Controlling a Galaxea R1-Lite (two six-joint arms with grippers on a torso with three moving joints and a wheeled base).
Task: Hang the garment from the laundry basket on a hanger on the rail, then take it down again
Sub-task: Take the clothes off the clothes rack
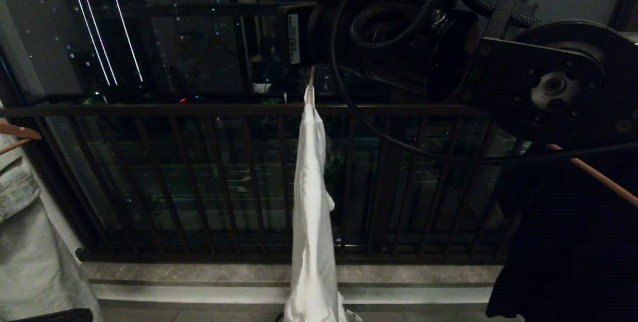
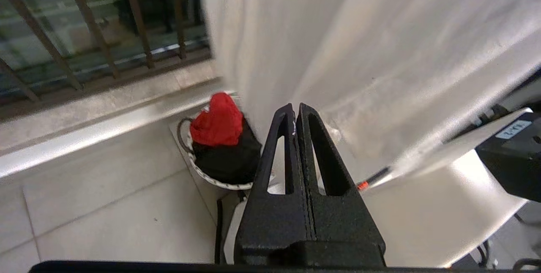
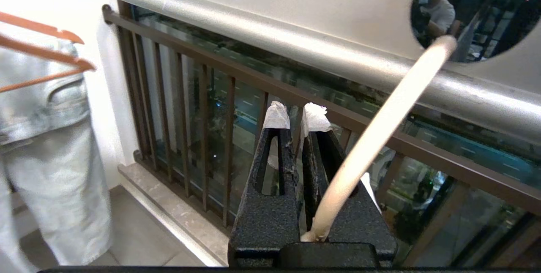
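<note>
Right claw (image 3: 296, 114), fingers closed on hanger (image 3: 376, 137) wire, between them near their base.
T-shirt (image 1: 311, 212) hangs from rail (image 3: 270, 40); left claw (image 2: 294, 110) clamped, by the cloth. Advice: lift hook straight up.

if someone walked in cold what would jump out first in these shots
The white T-shirt hangs in a long narrow drape from a thin white hanger, centred against the dark balcony railing. The right arm fills the upper right of the head view, its right gripper up on the hanger's wire under the rail. Down on the floor, a red cloth tops the laundry basket.
</note>
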